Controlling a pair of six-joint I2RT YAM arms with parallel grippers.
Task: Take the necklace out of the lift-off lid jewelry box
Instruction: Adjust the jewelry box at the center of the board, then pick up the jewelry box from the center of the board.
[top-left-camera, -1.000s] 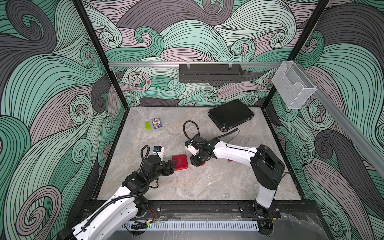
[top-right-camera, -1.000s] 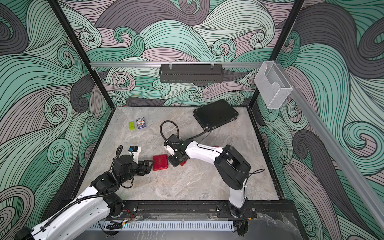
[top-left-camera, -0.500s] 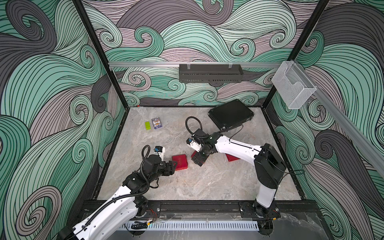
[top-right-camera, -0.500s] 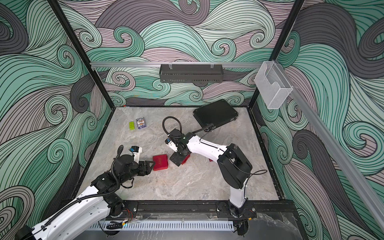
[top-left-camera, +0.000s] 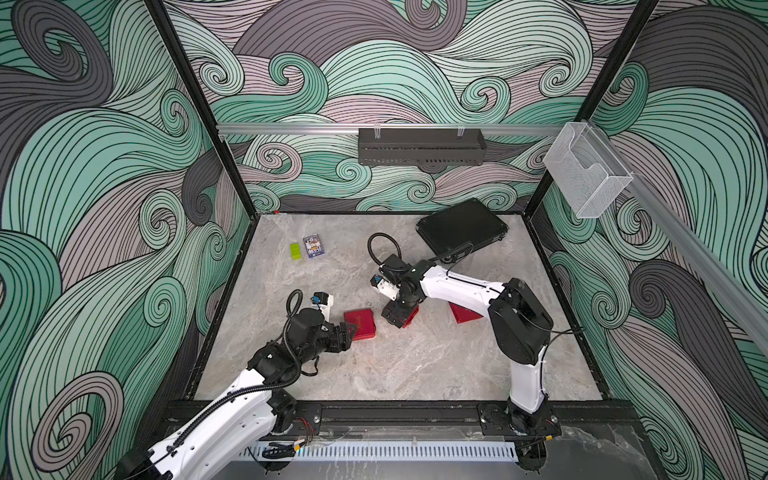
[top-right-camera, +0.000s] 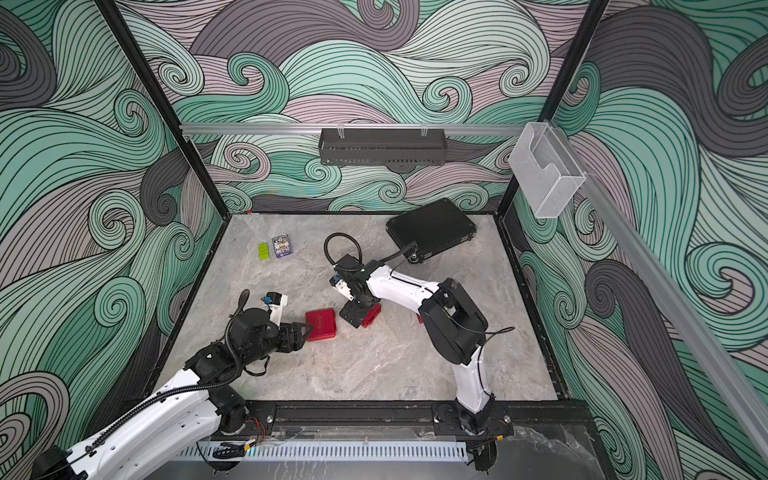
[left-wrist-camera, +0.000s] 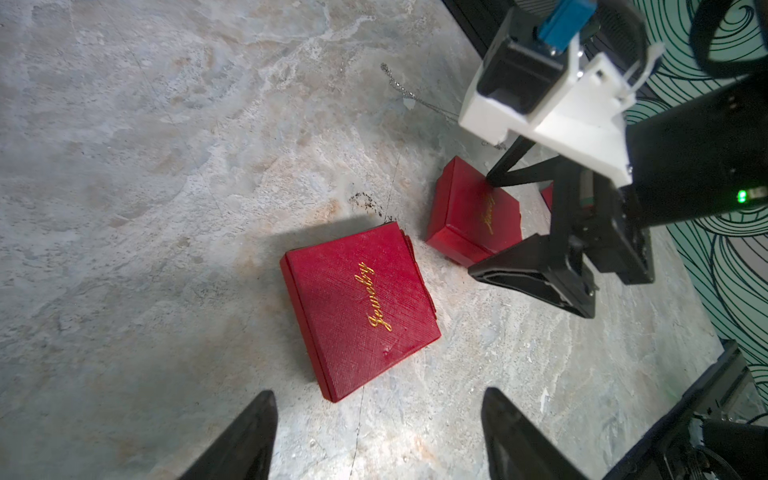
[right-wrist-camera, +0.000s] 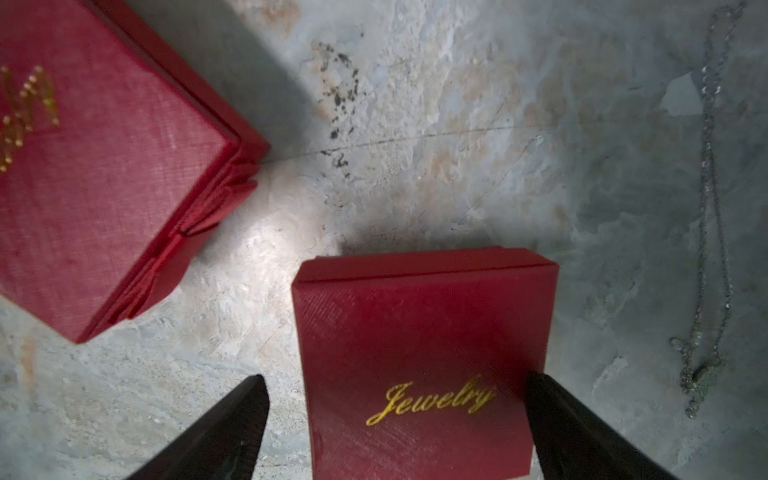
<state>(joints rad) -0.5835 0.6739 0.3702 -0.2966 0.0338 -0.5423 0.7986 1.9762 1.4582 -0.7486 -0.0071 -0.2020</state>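
Gold "Jewelry" on large box (left-wrist-camera: 357, 307), small box (right-wrist-camera: 424, 353); left fingers (left-wrist-camera: 245, 440), right fingers (right-wrist-camera: 224, 432) apart, empty.

The right wrist view crops the small red box (right-wrist-camera: 419, 353) at its edge, and the larger red box (right-wrist-camera: 95, 166) is blurred and cropped too. In both top views I see a red piece (top-left-camera: 463, 312), three o'clock of the right gripper (top-left-camera: 400, 318), half hidden behind my arm.

**Top view: both arms at the red boxes**

The left gripper (top-right-camera: 306, 330), jaws apart, points at the flat red box (top-right-camera: 321, 325), tips at its near edge. The right gripper (top-right-camera: 352, 316) hangs over the smaller red box (top-right-camera: 372, 316). Far side of the table (top-right-camera: 374, 365): black case (top-right-camera: 432, 227) right, green block (top-right-camera: 263, 251) and card pack (top-right-camera: 281, 246) left.
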